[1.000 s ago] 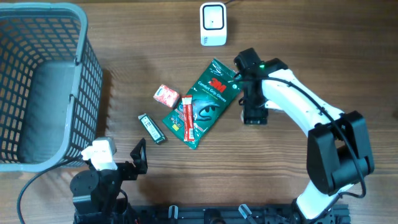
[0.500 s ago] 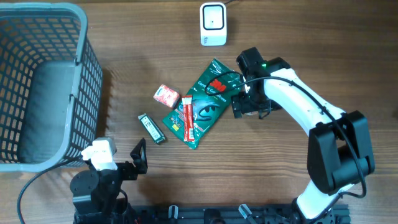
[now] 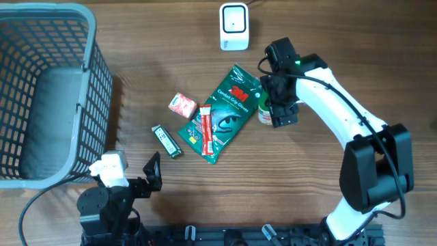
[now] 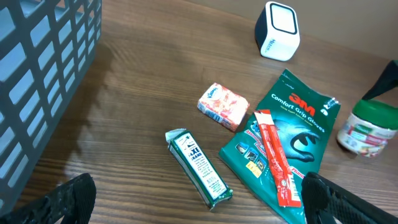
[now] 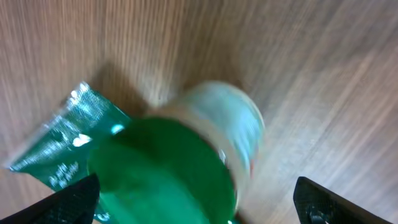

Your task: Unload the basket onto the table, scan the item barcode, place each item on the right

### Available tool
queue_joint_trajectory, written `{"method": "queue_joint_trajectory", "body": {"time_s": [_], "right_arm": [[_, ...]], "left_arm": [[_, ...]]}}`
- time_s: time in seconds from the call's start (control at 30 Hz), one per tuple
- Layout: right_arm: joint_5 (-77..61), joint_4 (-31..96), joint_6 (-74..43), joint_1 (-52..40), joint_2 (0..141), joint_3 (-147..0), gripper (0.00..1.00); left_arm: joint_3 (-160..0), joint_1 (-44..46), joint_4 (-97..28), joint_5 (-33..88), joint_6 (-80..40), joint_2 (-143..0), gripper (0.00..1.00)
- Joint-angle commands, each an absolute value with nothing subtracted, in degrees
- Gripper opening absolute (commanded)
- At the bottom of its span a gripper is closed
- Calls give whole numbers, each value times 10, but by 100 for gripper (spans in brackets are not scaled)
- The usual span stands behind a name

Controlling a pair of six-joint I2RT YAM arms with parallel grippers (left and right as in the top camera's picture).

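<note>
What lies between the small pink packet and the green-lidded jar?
The green 3M gloves packet lies flat between the pink packet and the jar, clearest in the overhead view.

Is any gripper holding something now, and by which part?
Nothing is held. The right gripper stands open over the jar; the left gripper is open and empty.
</note>
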State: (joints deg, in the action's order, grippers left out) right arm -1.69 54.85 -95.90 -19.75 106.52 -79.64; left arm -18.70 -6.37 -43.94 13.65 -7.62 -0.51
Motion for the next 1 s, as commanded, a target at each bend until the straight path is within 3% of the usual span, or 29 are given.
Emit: {"method": "queue_joint_trajectory", "body": {"time_s": [0.0,0.07,0.27,0.47,0.53,0.63,0.77,0.97], "right_arm": [[1,548,-989,-192,1066,-773,100],[3,567,-983,-192,1066,-773,100],[-3,512,-770,-192,1065,-773,100],[-40,509,-650,-192,1043,-774,100],[-80,521,-666,-192,1020,-774,100],[-95,561,-825,-193,1014,-772,100],[-136,573,-825,-200,1018,-766,100],[-86,557,-782,-219,1019,-743,100]], "left_arm": [[-183,-62,-439,148,-77,-3,100],[-183,-62,-439,148,-77,-3,100],[-183,-62,-439,148,-77,-3,100],[-183,-62,-439,148,-77,-3,100],[-183,-62,-439,148,-77,-3,100],[-183,-62,-439,148,-77,-3,100],[-183,-62,-439,148,-77,-3,100],[-183,-62,-439,148,-77,-3,100]]}}
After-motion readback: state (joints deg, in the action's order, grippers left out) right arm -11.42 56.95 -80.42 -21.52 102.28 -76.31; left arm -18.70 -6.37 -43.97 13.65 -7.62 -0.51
